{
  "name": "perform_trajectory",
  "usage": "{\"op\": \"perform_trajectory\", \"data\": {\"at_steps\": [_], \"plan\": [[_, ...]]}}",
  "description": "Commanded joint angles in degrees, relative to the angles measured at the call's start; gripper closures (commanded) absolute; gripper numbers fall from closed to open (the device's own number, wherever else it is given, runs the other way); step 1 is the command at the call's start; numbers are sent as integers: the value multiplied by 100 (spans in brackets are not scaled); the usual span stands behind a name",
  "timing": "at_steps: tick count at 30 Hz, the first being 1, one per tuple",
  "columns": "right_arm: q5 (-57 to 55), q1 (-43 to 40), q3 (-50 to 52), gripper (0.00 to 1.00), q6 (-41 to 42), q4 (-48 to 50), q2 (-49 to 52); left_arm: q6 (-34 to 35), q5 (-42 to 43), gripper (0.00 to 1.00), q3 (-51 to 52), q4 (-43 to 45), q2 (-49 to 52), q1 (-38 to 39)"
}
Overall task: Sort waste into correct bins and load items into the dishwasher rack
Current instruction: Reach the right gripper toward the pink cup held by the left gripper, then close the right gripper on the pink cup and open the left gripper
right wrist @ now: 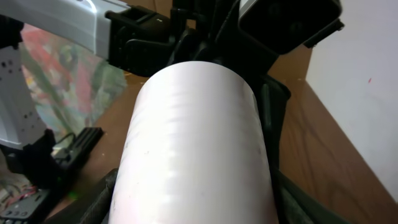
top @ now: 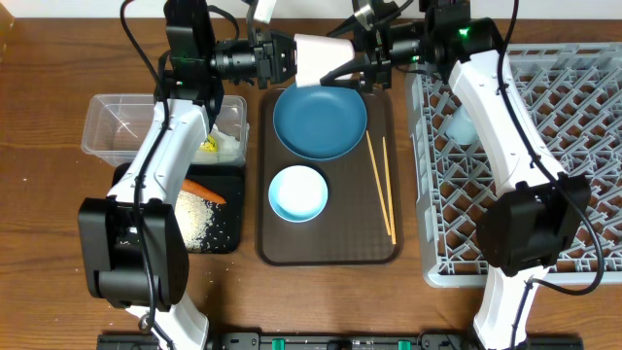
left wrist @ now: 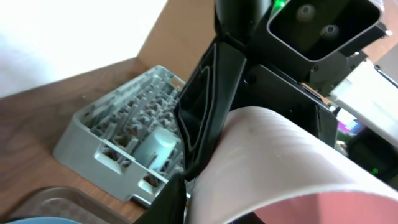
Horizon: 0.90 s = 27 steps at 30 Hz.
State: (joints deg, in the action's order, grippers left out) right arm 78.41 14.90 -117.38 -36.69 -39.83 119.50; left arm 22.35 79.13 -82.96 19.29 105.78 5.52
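Two cups: pink-white cup (top: 319, 60), light blue cup (top: 461, 126). One plate (top: 320, 122), one bowl (top: 298, 192), two chopsticks (top: 379, 190). One carrot (top: 205, 191). One heap of rice (top: 199, 222), grains too many for count. One yellow wrapper (top: 208, 146), one white paper (top: 230, 144). One clear tub (top: 107, 126), one black tray (top: 233, 173), one brown tray (top: 330, 243), one grey rack (top: 564, 117). Two arms: left arm (top: 160, 146), right arm (top: 496, 107).

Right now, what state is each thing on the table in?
pinkish-white cup, airborne, on its side
right gripper, shut on that cup
left gripper, at the cup's open end, grip unclear
dark blue plate, flat on the brown tray, empty
white bowl, upright, empty
chopsticks, lying side by side
light blue cup, in the rack
carrot, in the black tray
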Motion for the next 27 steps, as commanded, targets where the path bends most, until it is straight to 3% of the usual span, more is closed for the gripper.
{"op": "perform_trajectory", "data": {"at_steps": [1,8,9,20,27], "plan": [[-85,-48,-96,61,317,197,-144,-240,-466,83,129,-118,74,-4],[-214,-264,-96,61,1014,778,-144,-861,-1779,83,223,-1486,74,-4],[-214,-293,-96,61,1012,780,-144,-861,-1886,75,223,-1554,74,-9],[-1331,-872,-96,63,1768,704,-155,-866,-2339,72,223,-1578,74,-9],[-3093,-1517,-101,66,2479,70,-313,-861,-2463,71,223,-1609,74,-7]]}}
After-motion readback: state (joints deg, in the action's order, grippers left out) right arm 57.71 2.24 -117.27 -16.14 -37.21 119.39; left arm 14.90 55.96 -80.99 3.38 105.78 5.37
